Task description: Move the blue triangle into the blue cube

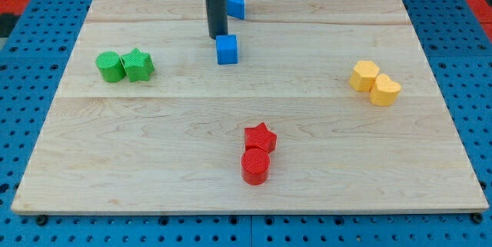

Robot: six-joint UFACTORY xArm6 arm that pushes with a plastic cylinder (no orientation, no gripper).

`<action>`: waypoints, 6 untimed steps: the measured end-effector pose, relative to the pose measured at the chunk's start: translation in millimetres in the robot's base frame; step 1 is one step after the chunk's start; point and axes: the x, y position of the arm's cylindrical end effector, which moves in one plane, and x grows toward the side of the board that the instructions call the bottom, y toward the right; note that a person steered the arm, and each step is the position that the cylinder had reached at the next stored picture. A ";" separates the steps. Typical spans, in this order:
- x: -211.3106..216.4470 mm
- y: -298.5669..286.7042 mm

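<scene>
The blue triangle (235,5) sits near the top edge of the wooden board (246,131), a solid blue wedge partly hidden on its left side by my rod. Below it and apart from it stands the blue cube (227,49), square-faced and of the same blue. My tip (217,38) rests just above and to the left of the blue cube, at its top-left corner, very close or touching; I cannot tell which. I carry no jaws, only this rod.

Well to the left of the blue cube, a green cylinder (110,67) and a green star (137,65) touch. Far to its right, two yellow blocks (365,75) (384,90) touch. Below it, a red star (260,137) adjoins a red cylinder (255,165). The board is pale wood, lying on a blue perforated surface (31,62).
</scene>
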 end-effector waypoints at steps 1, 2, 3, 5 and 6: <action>32.9 22.5; 42.9 20.7; 4.4 21.9; -49.4 99.0; -99.1 92.8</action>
